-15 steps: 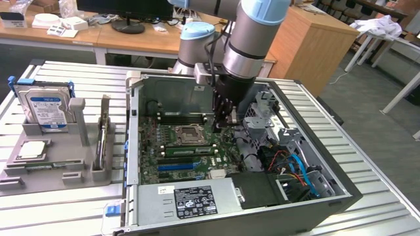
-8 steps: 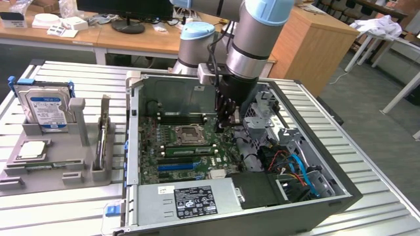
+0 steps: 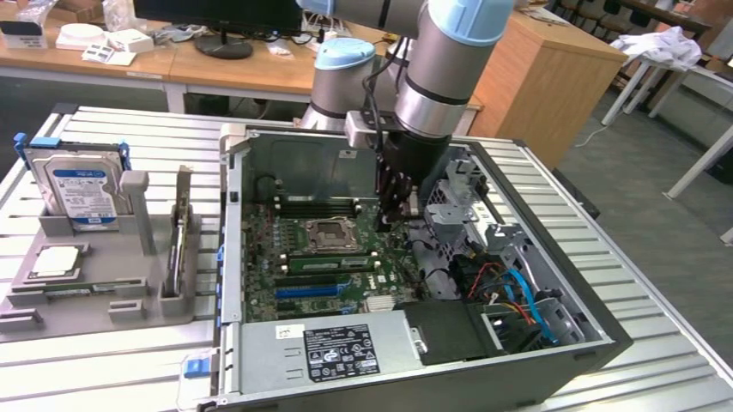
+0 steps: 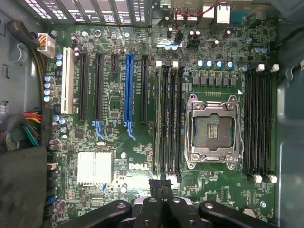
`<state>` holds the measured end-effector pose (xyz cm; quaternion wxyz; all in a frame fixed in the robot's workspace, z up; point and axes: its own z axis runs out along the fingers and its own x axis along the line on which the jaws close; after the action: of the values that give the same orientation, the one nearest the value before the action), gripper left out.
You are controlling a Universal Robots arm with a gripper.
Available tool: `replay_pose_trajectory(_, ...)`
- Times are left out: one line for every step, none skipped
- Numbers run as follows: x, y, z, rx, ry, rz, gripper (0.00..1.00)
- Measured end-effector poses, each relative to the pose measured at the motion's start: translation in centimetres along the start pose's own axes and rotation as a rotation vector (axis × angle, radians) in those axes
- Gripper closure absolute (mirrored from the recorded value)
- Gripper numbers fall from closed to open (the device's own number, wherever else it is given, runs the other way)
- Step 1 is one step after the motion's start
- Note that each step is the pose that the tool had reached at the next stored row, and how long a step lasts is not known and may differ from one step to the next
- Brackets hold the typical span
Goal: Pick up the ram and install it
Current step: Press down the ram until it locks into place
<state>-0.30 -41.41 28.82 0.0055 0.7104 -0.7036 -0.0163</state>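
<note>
while the jaws (image 4: 161, 185) sit pressed together | ram (image 3: 329, 262) looks slotted just below their tips, beside the cpu socket (image 4: 212, 130) | press straight down, evenly, until both latches catch

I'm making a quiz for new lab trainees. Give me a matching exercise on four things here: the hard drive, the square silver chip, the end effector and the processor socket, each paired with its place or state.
Things:
1. hard drive
2. square silver chip
3. end effector
4. processor socket

Places or states:
A. lying flat on the rack's base
B. shut, over the motherboard inside the open case
C. standing upright in the grey rack
D. on the motherboard, between two banks of memory slots

Pairs: 1-C, 2-A, 3-B, 4-D
</note>
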Motion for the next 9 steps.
replay_pose_trajectory(0.00,0.00,0.04,0.0000,0.0000,0.000,0.89)
replay_pose_trajectory(0.00,0.00,0.08,0.0000,0.0000,0.000,0.89)
replay_pose_trajectory(0.01,0.00,0.12,-0.0001,0.0001,0.000,0.89)
replay_pose_trajectory(0.01,0.00,0.16,0.0000,0.0001,0.000,0.89)
replay_pose_trajectory(0.01,0.00,0.21,0.0000,-0.0001,0.000,0.89)
replay_pose_trajectory(0.01,0.00,0.25,0.0000,-0.0001,0.000,0.89)
replay_pose_trajectory(0.01,-0.01,0.30,0.0000,-0.0001,0.000,0.89)
replay_pose_trajectory(0.01,-0.01,0.36,0.0000,-0.0002,0.000,0.89)
replay_pose_trajectory(0.01,-0.01,0.41,0.0000,-0.0003,0.000,0.89)
